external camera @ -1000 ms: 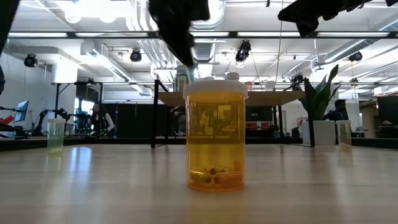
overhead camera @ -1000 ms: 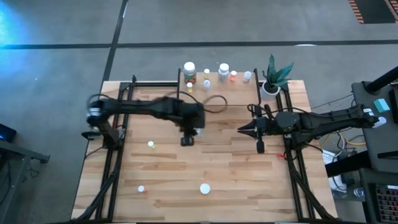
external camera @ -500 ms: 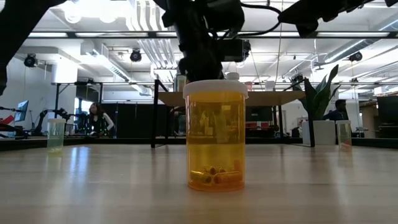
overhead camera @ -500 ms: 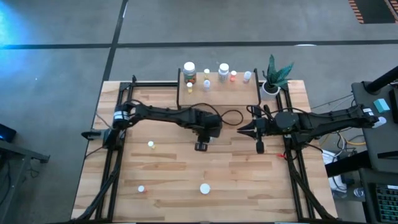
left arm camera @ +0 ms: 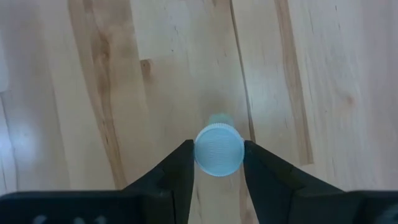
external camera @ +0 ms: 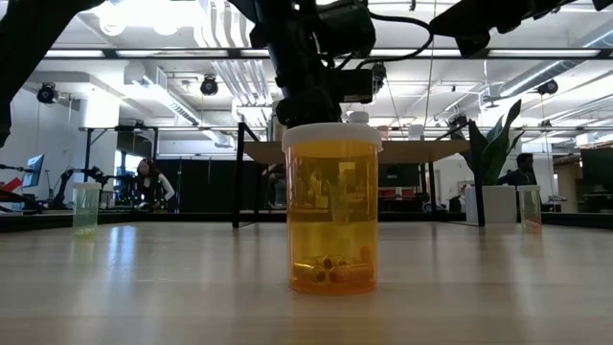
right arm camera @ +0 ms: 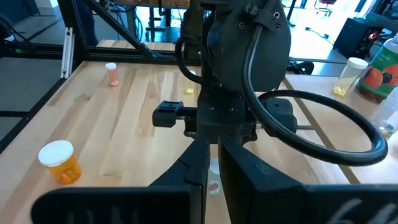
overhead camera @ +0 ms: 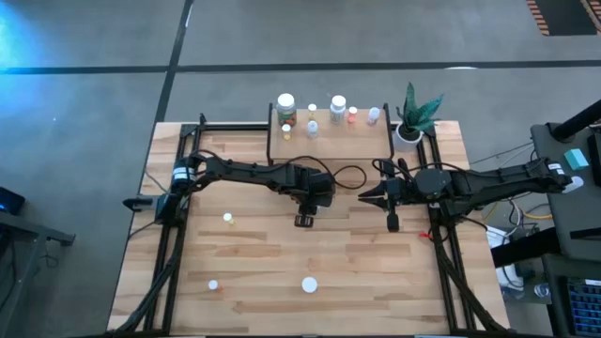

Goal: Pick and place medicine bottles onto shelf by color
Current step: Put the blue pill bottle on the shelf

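Several medicine bottles (overhead camera: 286, 106) already stand on the shelf (overhead camera: 329, 131) at 12 o'clock, three wait toward 6 o'clock, the left end effector (left arm camera: 218, 163) is part open around a white-capped bottle (left arm camera: 218, 150) at the worktop (overhead camera: 366, 272) centre, and the right end effector (right arm camera: 213, 163) waits closed.

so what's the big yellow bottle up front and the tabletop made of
The yellow bottle looks like translucent amber plastic: the room shows through its glossy wall and the pills at its bottom. Its white cap seems matte opaque plastic. The tabletop looks like light wood planks, with visible grain and seams.
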